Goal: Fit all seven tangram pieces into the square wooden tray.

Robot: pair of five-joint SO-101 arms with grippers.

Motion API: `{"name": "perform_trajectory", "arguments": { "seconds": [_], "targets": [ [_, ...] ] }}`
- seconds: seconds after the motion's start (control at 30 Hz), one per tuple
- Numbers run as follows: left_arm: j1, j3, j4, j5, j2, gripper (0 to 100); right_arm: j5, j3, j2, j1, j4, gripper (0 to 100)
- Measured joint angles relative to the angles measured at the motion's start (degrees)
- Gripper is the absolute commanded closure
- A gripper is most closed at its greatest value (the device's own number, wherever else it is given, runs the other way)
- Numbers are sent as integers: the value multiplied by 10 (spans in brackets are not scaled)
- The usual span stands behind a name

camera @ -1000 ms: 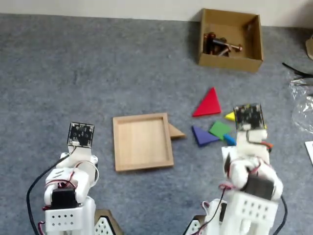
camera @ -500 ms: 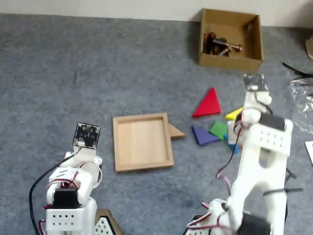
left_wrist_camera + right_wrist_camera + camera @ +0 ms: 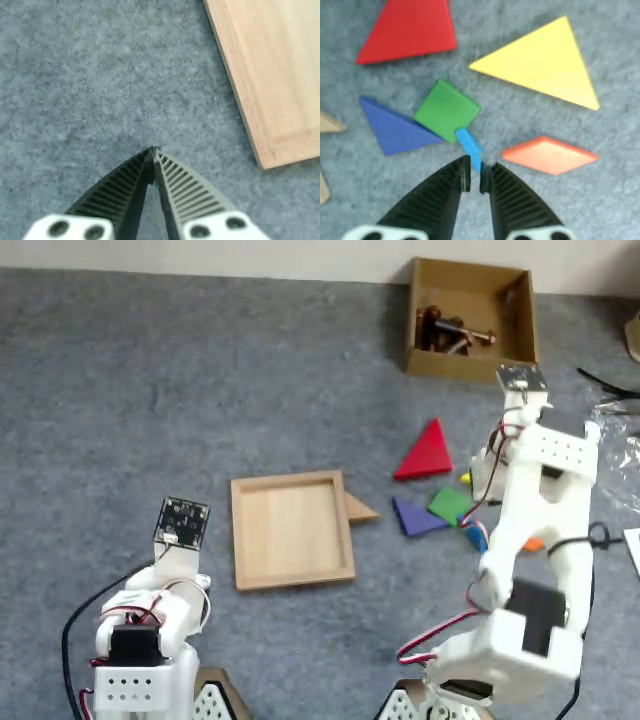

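A: Step in hand, as I read it: the first pick. The wooden tray (image 3: 238, 535) lies left of centre in the high view, flat on the grey desk (image 3: 150, 390), with nothing in it.

B: Agreed. Six coloured pieces lie loose at centre right: red triangle (image 3: 407, 30), yellow triangle (image 3: 542, 62), green square (image 3: 446, 110), dark blue triangle (image 3: 395, 130), orange parallelogram (image 3: 547, 155) and light blue piece (image 3: 469, 145). A tan triangle (image 3: 358, 508) rests against the tray's right rim.

A: Jaws?

B: The right jaws hang above the cluster, drawn narrow, with a bare slit between the tips. The light blue piece shows through that slit. The left jaws are closed tip to tip over bare desk, just beside the tray's near corner.

A: So light blue is the likely target. How to do it well?

B: Spread the jaws before descending; at this width they would land on the piece, not around it. It touches the green square's corner, with the orange parallelogram near on the other side, so there is little room. I would straddle its thin dimension and come down straight.

A: Risk?

B: Nudging the green square, or pinching two pieces together. I cannot tell whether light blue lies flat or on edge. If flat, the tips must reach right down to the desk.
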Motion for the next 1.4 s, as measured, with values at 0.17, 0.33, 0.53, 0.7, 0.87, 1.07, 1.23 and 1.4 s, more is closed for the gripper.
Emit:
{"name": "perform_trajectory", "arguments": {
  "seconds": [0.17,0.33,0.53,0.7,0.87,1.07,1.23,1.4],
  "targets": [
    [0,0,0,0,0,995,50,-92,84,1,51,994],
    [0,0,0,0,0,995,77,-184,150,1,84,988],
    [0,0,0,0,0,995,67,-269,208,-4,105,988],
    [0,0,0,0,0,995,35,-334,271,-17,106,952],
    [0,0,0,0,0,995,72,-433,338,-11,106,841],
    [0,0,0,0,0,995,142,-512,400,22,106,836],
    [0,0,0,0,0,995,200,-527,454,37,103,835],
    [0,0,0,0,0,995,215,-539,466,38,106,835]
  ]
}}
